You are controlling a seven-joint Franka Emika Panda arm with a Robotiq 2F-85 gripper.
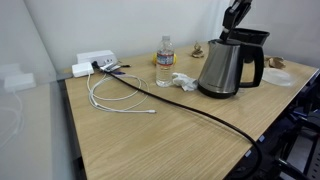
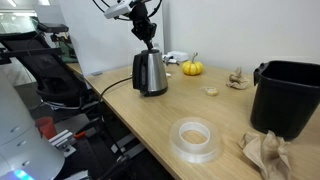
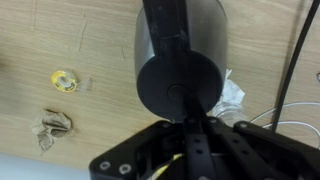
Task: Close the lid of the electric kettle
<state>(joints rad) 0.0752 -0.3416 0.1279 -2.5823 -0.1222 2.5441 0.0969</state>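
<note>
The electric kettle (image 1: 226, 70), brushed steel with a black handle, stands on the wooden table and shows in both exterior views (image 2: 150, 74). Its black round lid (image 3: 178, 85) fills the middle of the wrist view and appears to lie low over the kettle's top (image 1: 248, 36). My gripper (image 1: 235, 16) hangs straight above the kettle, also seen in an exterior view (image 2: 146, 30). Its fingers (image 3: 190, 128) are pressed together, with the tips over the middle of the lid. I cannot tell whether the lid is fully seated.
A clear water bottle (image 1: 164, 60) and crumpled plastic (image 1: 184, 82) stand beside the kettle. A white cable (image 1: 120, 96), a power strip (image 1: 94, 62) and a black cord (image 1: 200, 112) lie on the table. A small pumpkin (image 2: 192, 67), a tape roll (image 2: 195, 138) and a black bin (image 2: 288, 95) sit farther off.
</note>
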